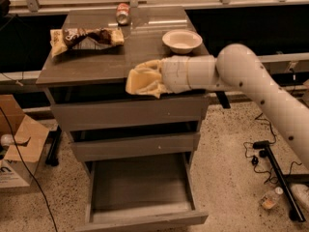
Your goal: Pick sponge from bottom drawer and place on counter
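Sponge hangs crumpled at the left tip of the gripper, clamped tight, level with the near edge of the counter; bare top lies just beyond, farther in.

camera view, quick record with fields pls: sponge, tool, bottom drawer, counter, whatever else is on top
sponge: pale yellow, crumpled, held at the counter's front edge, out of the drawer
tool: at the front edge of the counter, reaching in from the right, closed on the sponge
bottom drawer: pulled out, the two above it shut
counter: sponge not yet released on it; contact cannot be told
snack bag: lying on the counter, back left
bowl: white, on the counter, back right
can: on its side, at the counter's rear edge
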Controlling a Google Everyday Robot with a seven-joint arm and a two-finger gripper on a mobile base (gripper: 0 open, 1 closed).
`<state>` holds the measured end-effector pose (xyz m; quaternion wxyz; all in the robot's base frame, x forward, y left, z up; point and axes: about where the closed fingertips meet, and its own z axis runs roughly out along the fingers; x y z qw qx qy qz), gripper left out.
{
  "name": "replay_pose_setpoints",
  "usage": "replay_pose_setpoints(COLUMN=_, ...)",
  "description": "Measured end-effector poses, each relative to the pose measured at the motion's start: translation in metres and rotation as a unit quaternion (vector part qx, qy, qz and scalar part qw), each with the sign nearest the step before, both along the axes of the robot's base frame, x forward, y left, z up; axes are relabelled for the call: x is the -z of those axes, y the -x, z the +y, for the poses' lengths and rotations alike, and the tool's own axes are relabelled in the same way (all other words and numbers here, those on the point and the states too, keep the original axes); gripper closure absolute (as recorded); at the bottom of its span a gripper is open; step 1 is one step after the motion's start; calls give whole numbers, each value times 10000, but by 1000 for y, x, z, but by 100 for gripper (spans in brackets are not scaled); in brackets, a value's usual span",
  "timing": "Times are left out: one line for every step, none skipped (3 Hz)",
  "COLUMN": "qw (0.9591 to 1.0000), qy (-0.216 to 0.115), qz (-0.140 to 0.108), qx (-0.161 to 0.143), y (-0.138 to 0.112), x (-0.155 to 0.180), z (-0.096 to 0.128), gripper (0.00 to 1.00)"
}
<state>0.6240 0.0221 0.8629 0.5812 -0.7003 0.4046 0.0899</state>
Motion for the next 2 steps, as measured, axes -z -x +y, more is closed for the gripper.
replay_pose_setpoints(qw=9976, qy=432, qz=-509, qx=-185, y=-34, x=-49, z=16, gripper=100)
replay_pose_setpoints(qw=9950, qy=687, qz=-696, qx=-228, y=-64, x=-70, z=32, gripper=100)
